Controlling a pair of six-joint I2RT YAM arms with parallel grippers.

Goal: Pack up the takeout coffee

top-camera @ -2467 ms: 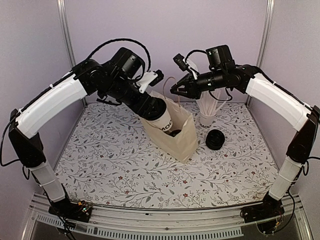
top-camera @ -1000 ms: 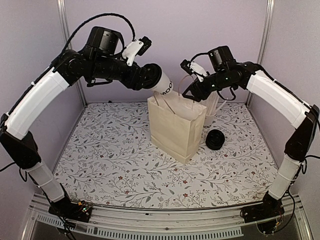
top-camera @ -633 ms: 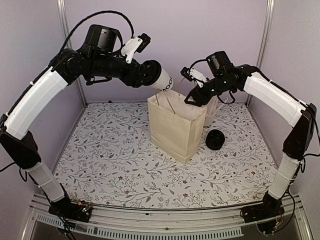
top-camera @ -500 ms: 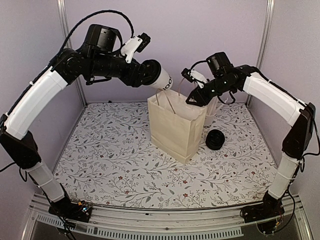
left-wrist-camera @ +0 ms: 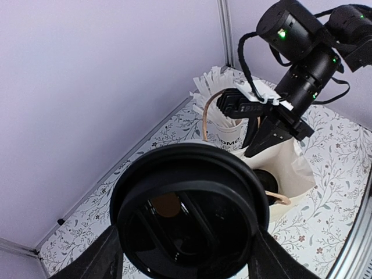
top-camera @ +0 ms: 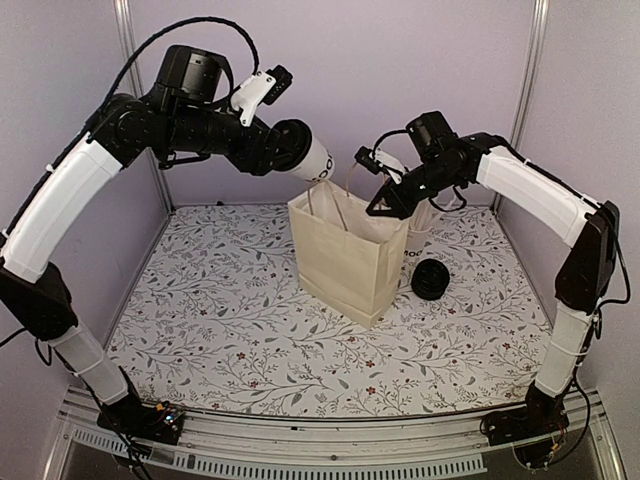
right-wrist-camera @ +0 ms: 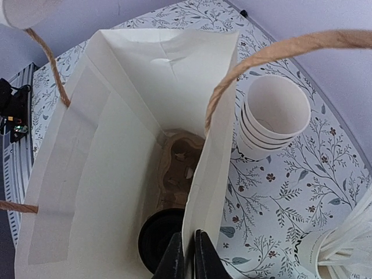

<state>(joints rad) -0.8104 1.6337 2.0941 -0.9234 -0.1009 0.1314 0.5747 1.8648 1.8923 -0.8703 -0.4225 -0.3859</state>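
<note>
My left gripper (top-camera: 292, 152) is shut on a white takeout coffee cup (top-camera: 318, 163) with black lettering, held tilted above the back left corner of the cream paper bag (top-camera: 345, 255). In the left wrist view the cup's black lid (left-wrist-camera: 189, 212) fills the frame between my fingers. My right gripper (top-camera: 381, 206) is shut on the bag's right rim (right-wrist-camera: 200, 192), with its fingertips (right-wrist-camera: 176, 256) pinching the paper. Inside the bag a second black-lidded cup (right-wrist-camera: 157, 238) sits in a brown carrier (right-wrist-camera: 177, 165).
A white cup of white straws (top-camera: 420, 228) stands just right of the bag and also shows in the left wrist view (left-wrist-camera: 224, 125). A stack of empty white cups (right-wrist-camera: 273, 116) stands beside the bag. A round black lid stack (top-camera: 432, 280) lies at its front right. Purple walls enclose the table.
The left arm has lifted the cup from low by the tilted bag to above it. The bag now stands upright. The right gripper has come down and closed on its right rim.
</note>
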